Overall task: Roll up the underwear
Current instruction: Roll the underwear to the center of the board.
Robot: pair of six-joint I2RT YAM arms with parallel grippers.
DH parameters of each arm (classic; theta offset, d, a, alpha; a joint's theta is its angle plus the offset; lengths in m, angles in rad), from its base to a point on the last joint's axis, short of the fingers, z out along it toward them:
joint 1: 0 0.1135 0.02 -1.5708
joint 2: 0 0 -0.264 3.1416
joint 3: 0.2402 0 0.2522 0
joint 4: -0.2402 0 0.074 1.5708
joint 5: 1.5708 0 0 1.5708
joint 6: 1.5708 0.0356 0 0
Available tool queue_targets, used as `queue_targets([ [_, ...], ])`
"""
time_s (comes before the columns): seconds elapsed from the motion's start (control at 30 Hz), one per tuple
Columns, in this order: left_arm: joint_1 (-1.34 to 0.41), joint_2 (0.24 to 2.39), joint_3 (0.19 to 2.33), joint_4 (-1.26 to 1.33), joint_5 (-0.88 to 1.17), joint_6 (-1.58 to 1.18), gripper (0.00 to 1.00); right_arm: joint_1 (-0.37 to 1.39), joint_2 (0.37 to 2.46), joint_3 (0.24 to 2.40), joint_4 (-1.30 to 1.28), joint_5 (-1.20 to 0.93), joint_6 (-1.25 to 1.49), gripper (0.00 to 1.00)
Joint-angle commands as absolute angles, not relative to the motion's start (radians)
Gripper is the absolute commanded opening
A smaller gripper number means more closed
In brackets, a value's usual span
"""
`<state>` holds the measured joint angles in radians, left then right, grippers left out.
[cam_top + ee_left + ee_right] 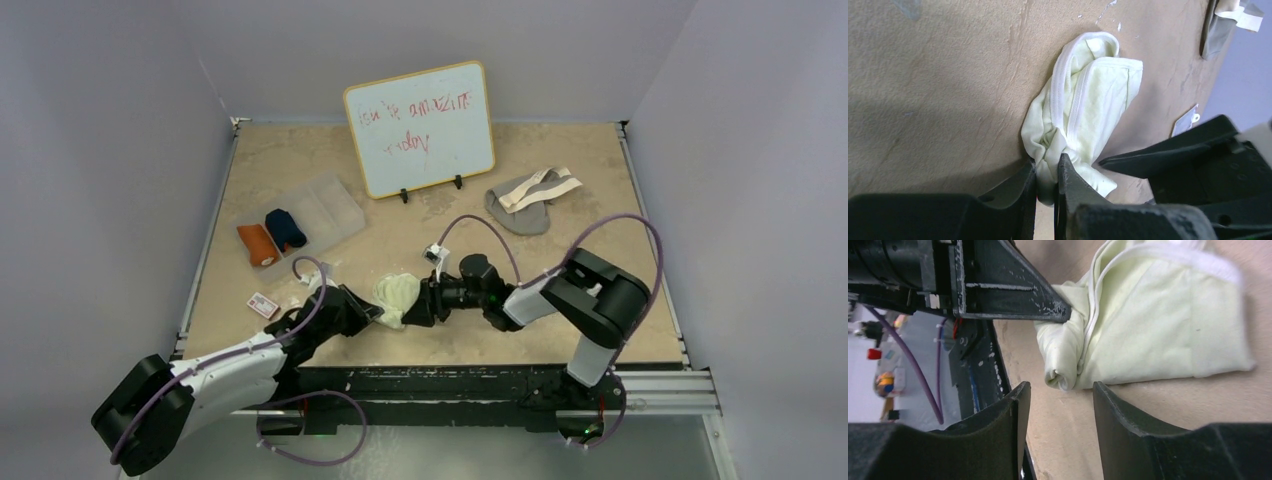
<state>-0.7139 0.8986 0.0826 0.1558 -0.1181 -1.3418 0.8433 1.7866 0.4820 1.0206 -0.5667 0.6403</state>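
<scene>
The pale cream underwear (396,297) lies bunched and folded near the table's front middle; it also shows in the left wrist view (1088,105) and the right wrist view (1158,325). My left gripper (1047,170) is shut on its near corner. My right gripper (1060,390) is open just off its other side, not touching it. An orange roll (258,244) and a navy roll (285,229) sit in a clear tray (325,205) at the left. The grey underwear with beige waistband (528,200) lies flat at the back right.
A whiteboard (420,128) with red writing stands at the back. A small white printed card (263,305) lies by the left arm. The table's front rail (480,385) runs just below the grippers.
</scene>
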Motion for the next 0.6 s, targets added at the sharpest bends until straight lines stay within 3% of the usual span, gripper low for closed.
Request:
queue_targets([
  [0.0,-0.711,0.899,0.11,0.002,-0.16,-1.279,0.06,0.84,1.629,0.515,0.779,-0.447,0.385,0.52],
  [0.17,-0.71,0.899,0.126,-0.029,-0.15,-1.279,0.05,0.868,1.534,0.52,0.727,-0.362,0.187,0.54],
  [0.37,-0.712,0.902,0.152,-0.063,-0.147,-1.274,0.05,1.073,1.464,0.517,0.722,-0.165,-0.257,0.54],
  [0.57,-0.71,0.931,0.167,-0.062,-0.139,-1.266,0.04,1.158,1.493,0.517,0.745,-0.117,-0.421,0.52],
])
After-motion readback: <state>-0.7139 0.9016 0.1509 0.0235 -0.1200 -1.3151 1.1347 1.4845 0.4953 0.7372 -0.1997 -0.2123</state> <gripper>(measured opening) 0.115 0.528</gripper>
